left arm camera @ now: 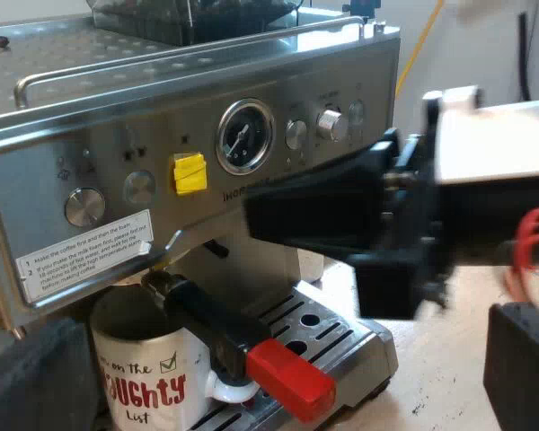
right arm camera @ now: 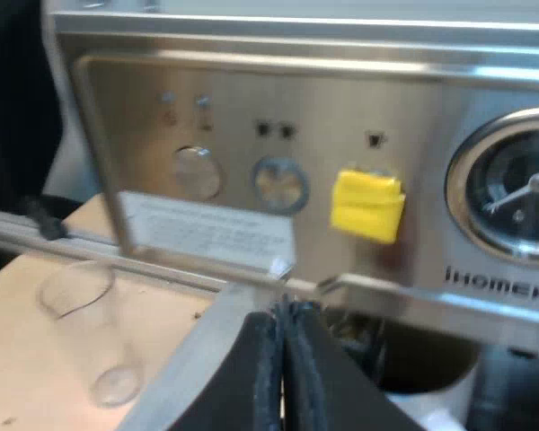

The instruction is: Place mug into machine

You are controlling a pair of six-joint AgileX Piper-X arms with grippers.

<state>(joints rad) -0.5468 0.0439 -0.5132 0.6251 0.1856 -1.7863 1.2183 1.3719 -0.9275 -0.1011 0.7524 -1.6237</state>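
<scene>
1. The mug (left arm camera: pixel 148 377) is sitting upright on the drip tray (left arm camera: pixel 341 337) of the espresso machine (left arm camera: pixel 117 117). It is white with red letters on its side.
2. The mug is resting right under the metal holder (left arm camera: pixel 166 289), which is locked into the machine's front.
3. The holder's dark handle (left arm camera: pixel 211 319) is sticking out over the mug's rim, and its red end (left arm camera: pixel 289 379) is pointing away from the machine.
4. The left gripper (left arm camera: pixel 274 350) is hanging low in front of the machine. Its fingers (left arm camera: pixel 521 368) are standing wide apart and are holding nothing. The mug is sitting beyond them, not touching them.
5. The right gripper (right arm camera: pixel 285 310) is hanging in the air close to the machine's front panel, just below the yellow patch (right arm camera: pixel 368 205). Its fingers (right arm camera: pixel 256 377) are pressing together with nothing between them.
6. A clear measuring glass (right arm camera: pixel 81 319) is standing upright on the wooden surface (right arm camera: pixel 27 377) beside the machine, well apart from the mug.
7. A bean hopper (left arm camera: pixel 189 18) is sitting on top of the machine, and a round dial (left arm camera: pixel 244 135) is showing on its front.
</scene>
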